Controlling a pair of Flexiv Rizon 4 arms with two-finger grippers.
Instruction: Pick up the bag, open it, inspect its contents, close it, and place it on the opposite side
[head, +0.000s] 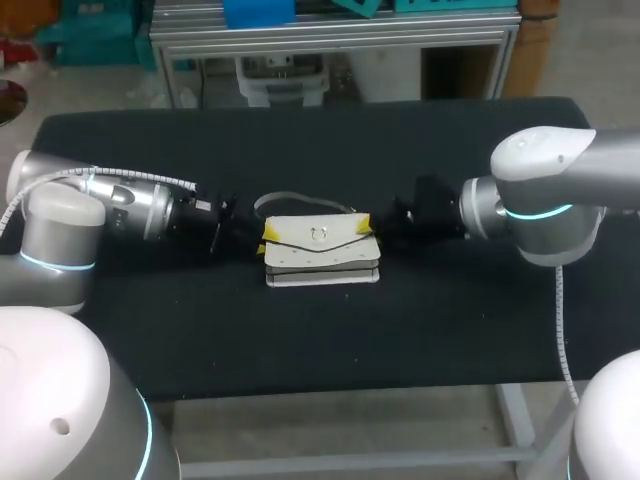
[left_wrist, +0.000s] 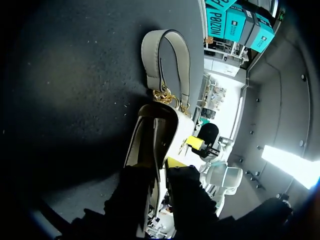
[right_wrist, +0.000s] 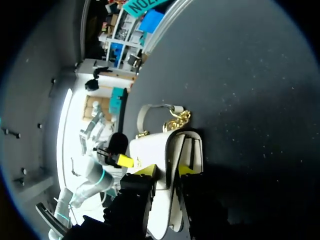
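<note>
A small white bag (head: 322, 258) sat near the middle of a black table (head: 320, 340), well in from every edge. Its flap was down, with a small metal ring (head: 319, 235) at the flap's centre, so nothing inside could be seen. A pale strap (head: 300, 203) lay flat on the table behind the bag, toward the far edge, joined to the bag by a short gold chain (left_wrist: 162, 95).

Both arms lay low and nearly level over the table, coming in from opposite sides and meeting at the bag's two ends. The left gripper (head: 268, 236) had its fingers closed narrowly on the bag's left end, one finger on each face. The right gripper (head: 364, 226) pinched the right end. In the right wrist view, one yellow tip (right_wrist: 145, 170) pressed on a white panel of the bag (right_wrist: 150, 150), the other in among the folds at its end. From the ends, the bag showed folded side pleats.
</note>
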